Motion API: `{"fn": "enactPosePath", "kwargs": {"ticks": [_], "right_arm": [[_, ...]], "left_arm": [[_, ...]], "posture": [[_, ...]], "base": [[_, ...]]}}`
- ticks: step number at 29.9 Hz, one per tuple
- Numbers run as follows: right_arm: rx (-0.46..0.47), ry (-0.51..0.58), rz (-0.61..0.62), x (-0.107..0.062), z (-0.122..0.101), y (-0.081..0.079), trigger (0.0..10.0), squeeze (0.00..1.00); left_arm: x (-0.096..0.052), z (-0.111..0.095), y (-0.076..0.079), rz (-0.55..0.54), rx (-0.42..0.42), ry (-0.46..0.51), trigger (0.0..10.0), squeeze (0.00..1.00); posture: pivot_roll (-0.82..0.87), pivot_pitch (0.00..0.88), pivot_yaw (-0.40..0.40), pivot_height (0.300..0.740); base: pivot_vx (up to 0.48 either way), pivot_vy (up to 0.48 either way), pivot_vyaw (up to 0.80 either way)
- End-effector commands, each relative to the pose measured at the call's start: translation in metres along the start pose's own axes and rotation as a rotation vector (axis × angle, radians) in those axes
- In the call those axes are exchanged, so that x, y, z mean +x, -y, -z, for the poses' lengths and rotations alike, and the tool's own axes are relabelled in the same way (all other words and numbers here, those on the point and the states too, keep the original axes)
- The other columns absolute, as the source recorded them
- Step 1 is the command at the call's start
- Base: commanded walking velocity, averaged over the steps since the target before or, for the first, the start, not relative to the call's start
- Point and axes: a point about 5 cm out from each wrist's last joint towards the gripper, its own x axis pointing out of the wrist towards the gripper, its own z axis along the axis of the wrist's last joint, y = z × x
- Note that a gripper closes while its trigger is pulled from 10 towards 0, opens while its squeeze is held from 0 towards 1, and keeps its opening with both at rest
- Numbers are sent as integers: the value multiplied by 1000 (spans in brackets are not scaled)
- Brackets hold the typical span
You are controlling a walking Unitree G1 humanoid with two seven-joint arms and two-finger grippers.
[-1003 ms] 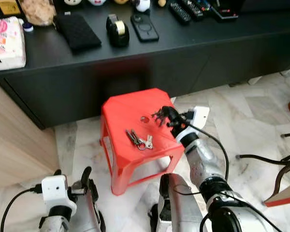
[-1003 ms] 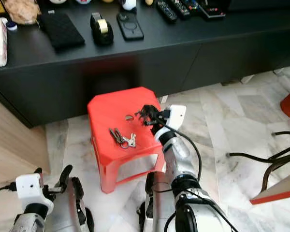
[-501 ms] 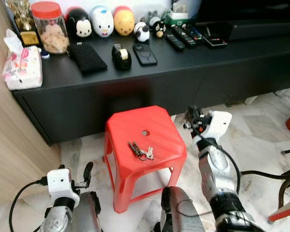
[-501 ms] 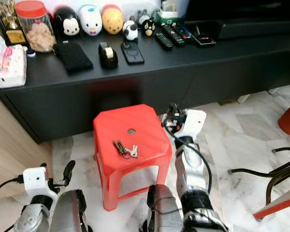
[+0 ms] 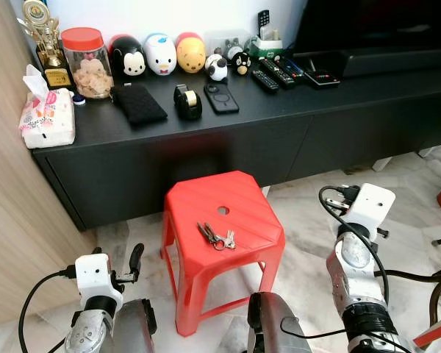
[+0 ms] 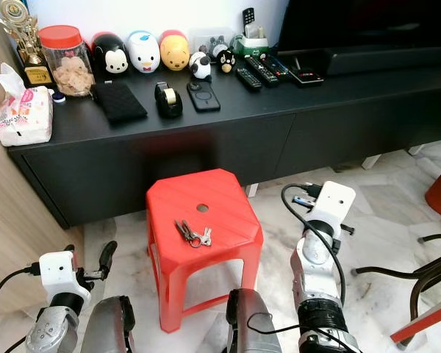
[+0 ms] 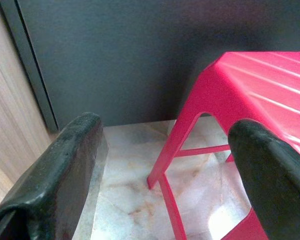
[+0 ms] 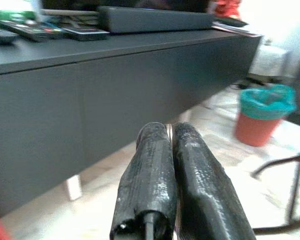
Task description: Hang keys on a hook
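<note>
Right now the keys [image 5: 216, 237] lie flat near the middle of the red stool [image 5: 242, 202], just at 7 o'clock from the small hole [image 5: 223, 210] in its seat. At 3 o'clock from the stool the right gripper [image 8: 176, 150] is raised over the marble floor [image 5: 309, 243], its fingers pressed together on nothing. At 8 o'clock, low beside the stool's leg, the left gripper [image 7: 165, 165] hangs with fingers spread wide; the black cabinet [image 5: 206, 147] stands at 12 o'clock.

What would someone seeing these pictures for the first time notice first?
A bright red plastic stool stands on the marble floor before a long black cabinet, with a bunch of keys lying on its seat. Along the cabinet's back sits a row of round cartoon figures. The right pincer is shut, off to the stool's right; the left pincer is open, low at the stool's left.
</note>
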Motion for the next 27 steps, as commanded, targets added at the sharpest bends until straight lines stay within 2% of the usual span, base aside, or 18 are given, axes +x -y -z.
{"fn": "enactPosePath", "kwargs": {"ticks": [1,3,6,10,15,16,21,27], "right_arm": [[-25,23,50,2,-6,8,10000,0],[-25,14,53,3,-5,8,10000,0],[14,-15,-24,2,-2,-2,10000,0],[44,-48,-201,-3,2,-23,10000,0],[59,-58,-268,-5,5,-28,10000,0],[79,-73,-321,-6,7,-32,10000,0],[93,-94,-436,-11,12,-39,10000,0],[107,-128,-475,-13,17,-43,10000,0]], "left_arm": [[0,2,-1,4,6,-3,10000,0],[1,2,-1,5,6,-1,10000,0],[2,2,0,6,4,4,10000,0],[2,2,2,6,0,7,10000,0],[2,3,3,4,-1,7,10000,0],[1,4,3,2,0,4,10000,0],[0,6,5,1,-3,1,10000,0],[-1,8,7,4,-5,-2,10000,0]], "posture": [[17,19,-123,558],[17,19,-123,558],[16,18,-127,558],[18,15,-133,558],[20,17,-140,558],[17,17,-141,558],[18,18,-146,558],[21,12,-146,558]], "base": [[0,0,0],[0,0,0],[0,0,0],[0,0,0],[0,0,0],[0,0,0],[0,0,0],[0,0,0]]}}
